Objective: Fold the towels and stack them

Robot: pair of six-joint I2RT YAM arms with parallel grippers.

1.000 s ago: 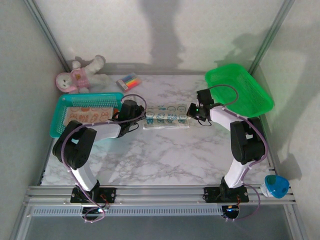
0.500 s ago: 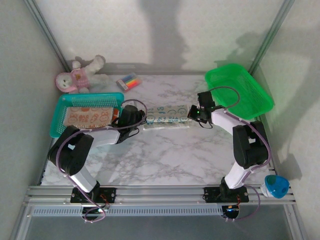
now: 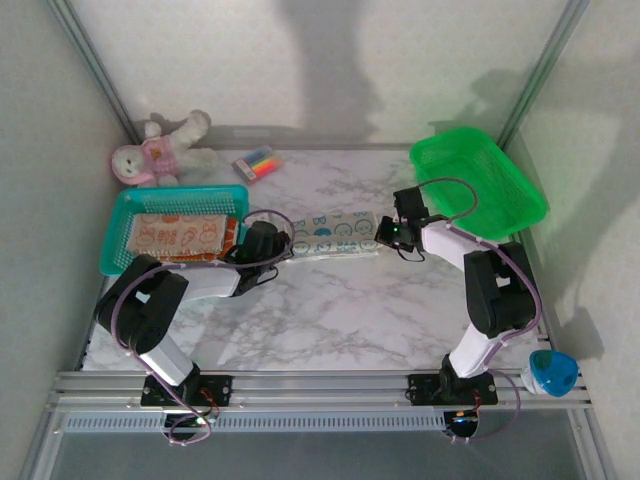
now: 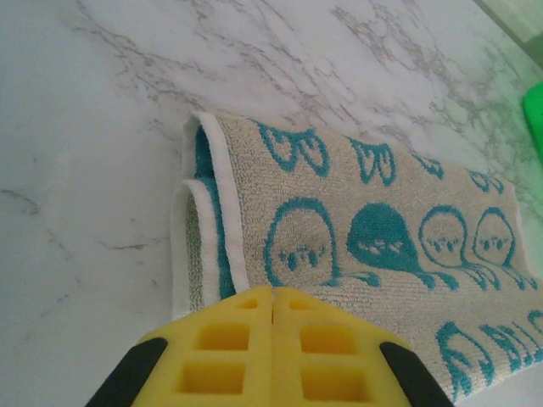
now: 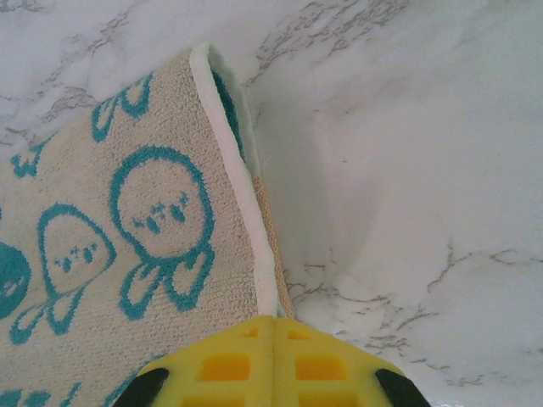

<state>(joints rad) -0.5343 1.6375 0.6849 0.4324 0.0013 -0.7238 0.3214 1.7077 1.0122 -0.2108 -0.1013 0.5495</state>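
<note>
A white towel [image 3: 335, 232] with blue cartoon prints lies folded in a narrow strip across the middle of the marble table. My left gripper [image 3: 285, 243] is shut on its left end, and the doubled layers [image 4: 365, 229] show just past the yellow fingertips [image 4: 272, 292]. At the right end my right gripper [image 3: 381, 232] is shut on the near corner, whose white hem [image 5: 127, 254] runs under the tips [image 5: 273, 320]. A pale peach towel [image 3: 180, 232] with orange prints lies flat in the teal basket [image 3: 115, 235] at the left.
A green basket [image 3: 480, 180] stands at the back right, tilted over the table's edge. A pink-and-white plush toy [image 3: 150, 155] and a pack of coloured sticks [image 3: 257, 163] lie at the back left. A blue object [image 3: 550, 372] sits off the table's near right corner.
Both grippers have come toward the near edge, bringing the towel's far edge over with them. The towel was already a partly folded strip; its top layer now lies further toward the near edge.
</note>
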